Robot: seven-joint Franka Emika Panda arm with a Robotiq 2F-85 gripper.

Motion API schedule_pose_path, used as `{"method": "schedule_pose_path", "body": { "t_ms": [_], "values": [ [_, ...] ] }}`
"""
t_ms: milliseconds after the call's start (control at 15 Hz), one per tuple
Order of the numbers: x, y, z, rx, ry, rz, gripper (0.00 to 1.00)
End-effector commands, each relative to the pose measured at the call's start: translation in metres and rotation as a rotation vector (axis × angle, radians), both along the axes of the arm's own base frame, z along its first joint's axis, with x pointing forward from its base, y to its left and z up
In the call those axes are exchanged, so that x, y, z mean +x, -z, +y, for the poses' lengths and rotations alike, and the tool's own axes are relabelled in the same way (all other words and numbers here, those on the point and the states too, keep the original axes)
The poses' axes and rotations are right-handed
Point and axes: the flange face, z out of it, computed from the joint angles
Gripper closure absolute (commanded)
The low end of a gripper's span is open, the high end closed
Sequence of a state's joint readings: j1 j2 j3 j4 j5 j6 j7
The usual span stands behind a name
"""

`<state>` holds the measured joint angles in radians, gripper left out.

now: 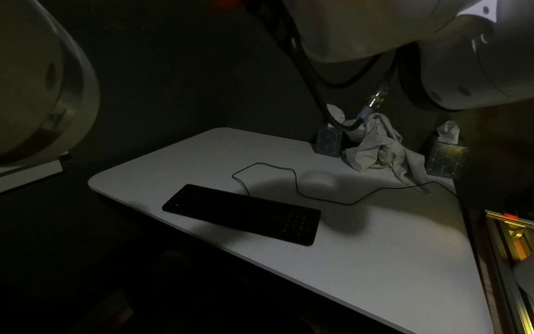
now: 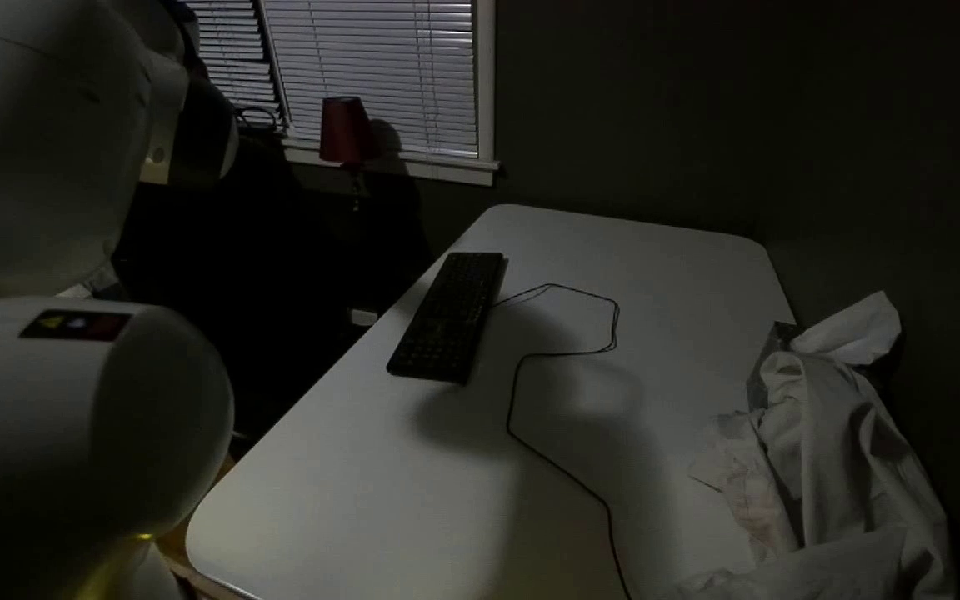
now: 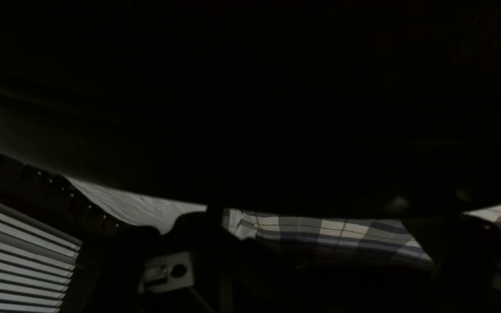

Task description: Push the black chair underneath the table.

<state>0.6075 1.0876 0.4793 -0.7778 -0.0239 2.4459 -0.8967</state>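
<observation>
Black chair with a wide, curved back [image 3: 250, 121] seems to fill most of the dark wrist view, near the pincer [image 3: 326, 228], whose fingers stand apart. Push its middle, slow and straight, toward the white, flat, round-cornered desk [image 2: 338, 500], so it shouldn't spin.

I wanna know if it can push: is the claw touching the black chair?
Cannot tell. In the wrist view, the claw and the black chair blend into darkness, hiding any contact or gap.
</observation>
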Motion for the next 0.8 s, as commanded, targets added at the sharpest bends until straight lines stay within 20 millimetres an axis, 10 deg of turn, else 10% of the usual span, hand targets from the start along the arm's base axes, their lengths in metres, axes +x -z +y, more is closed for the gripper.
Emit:
{"method": "schedule_pose_path", "body": {
  "t_ms": [0,733],
  "values": [
    [0.003,0.006,-0.002,-0.120,-0.024,-0.076,0.00],
    [0.021,0.011,-0.031,-0.278,0.111,0.023,0.00]
  ]
}}
